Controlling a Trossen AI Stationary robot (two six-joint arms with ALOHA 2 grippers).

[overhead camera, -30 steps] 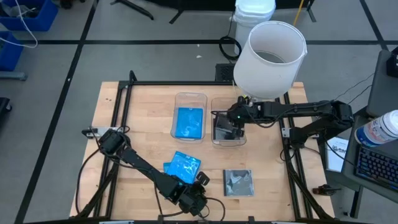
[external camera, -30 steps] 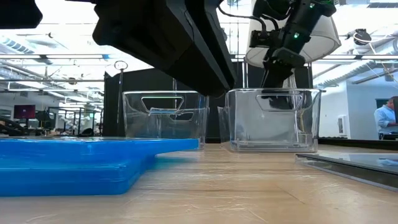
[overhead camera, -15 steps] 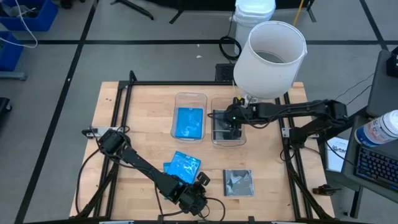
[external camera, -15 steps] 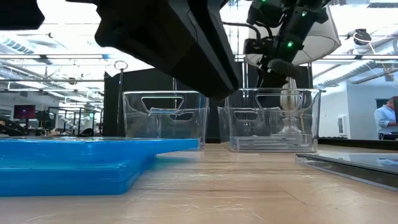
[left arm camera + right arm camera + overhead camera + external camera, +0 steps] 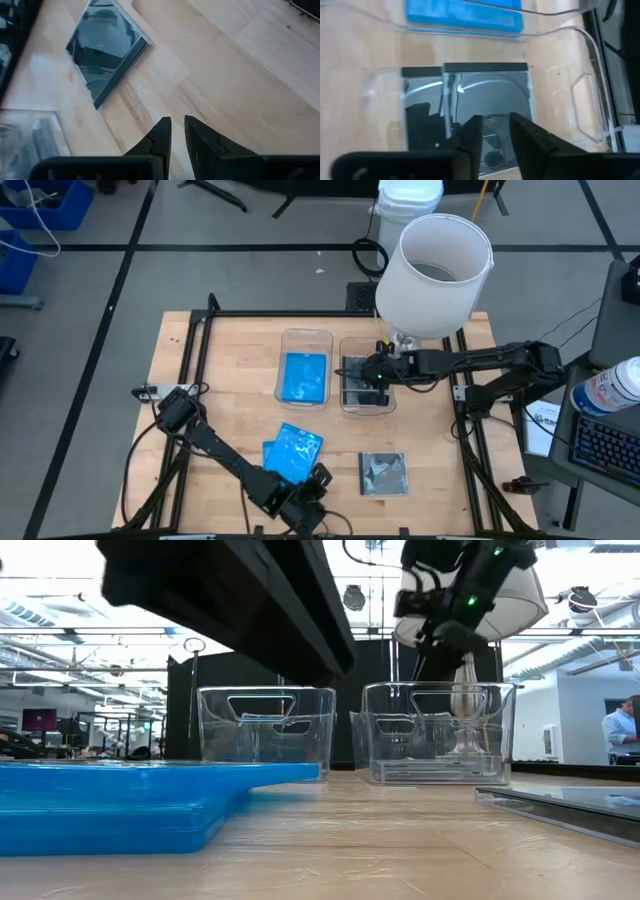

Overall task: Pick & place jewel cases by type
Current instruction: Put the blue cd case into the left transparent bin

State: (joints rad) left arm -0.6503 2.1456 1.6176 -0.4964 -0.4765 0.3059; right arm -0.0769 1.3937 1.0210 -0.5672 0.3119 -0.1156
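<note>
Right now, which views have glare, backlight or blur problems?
Low view: bright ceiling lights backlight the scene, so the left arm is a black mass and the blue case up close is soft. Right wrist view: glare streaks across the clear case in the bin, and the right claw is blurred. Left wrist view: the left claw is sharp; the wood shows soft sheen.

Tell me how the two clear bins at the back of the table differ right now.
The left bin holds a bright blue case; the right bin holds clear square cases with dark spines. The right gripper hangs over the right bin, while nothing is above the left bin. Both bins are clear, rounded, with cut-out handles, and stand side by side.
</note>
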